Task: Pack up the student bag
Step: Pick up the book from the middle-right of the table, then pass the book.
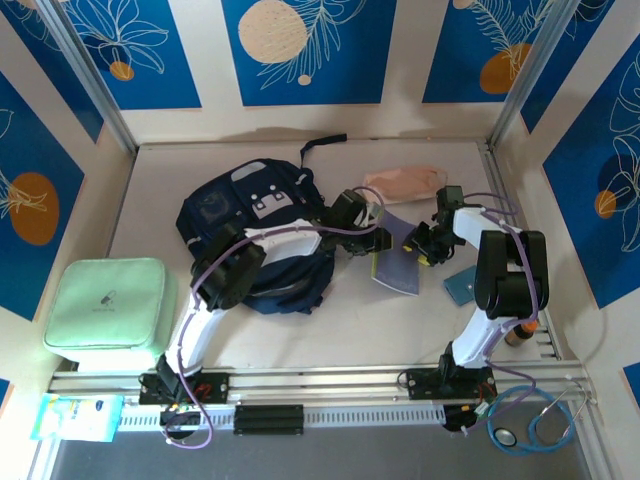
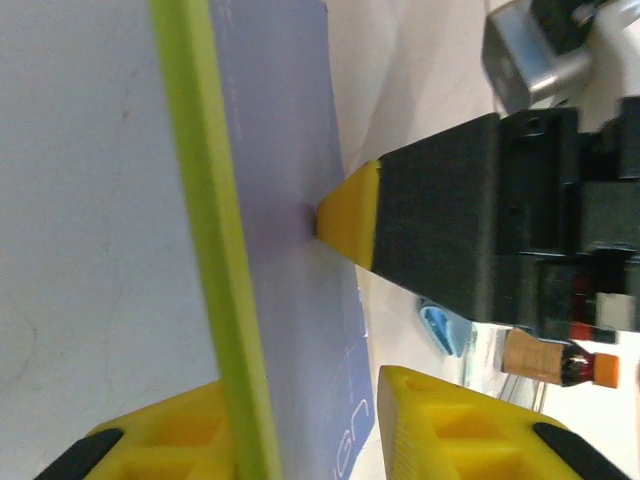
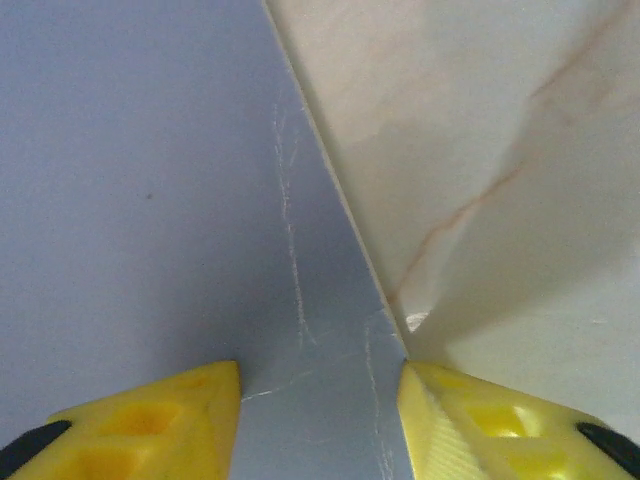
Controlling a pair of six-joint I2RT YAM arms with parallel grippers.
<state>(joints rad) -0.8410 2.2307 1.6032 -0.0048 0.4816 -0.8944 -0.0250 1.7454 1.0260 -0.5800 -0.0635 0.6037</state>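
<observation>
Packing is only beginning: my left hand (image 2: 300,400) is partly open around the lavender book's green edge, my right hand (image 3: 320,385), partly open and holding nothing, is touching its cover, and the student bag (image 1: 215,215) is lying centre-left on the table (image 1: 400,330), book not yet inside.

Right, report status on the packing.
Left pincer astride the purple book, grip unclear. Right pincer open, fingertip on the cover. Student bag beside book, left arm across it.

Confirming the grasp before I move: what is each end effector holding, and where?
The left end effector is part open astride the lavender book's green spine edge, not yet clamping it; the right end effector, jaws open, only touches its cover.
</observation>
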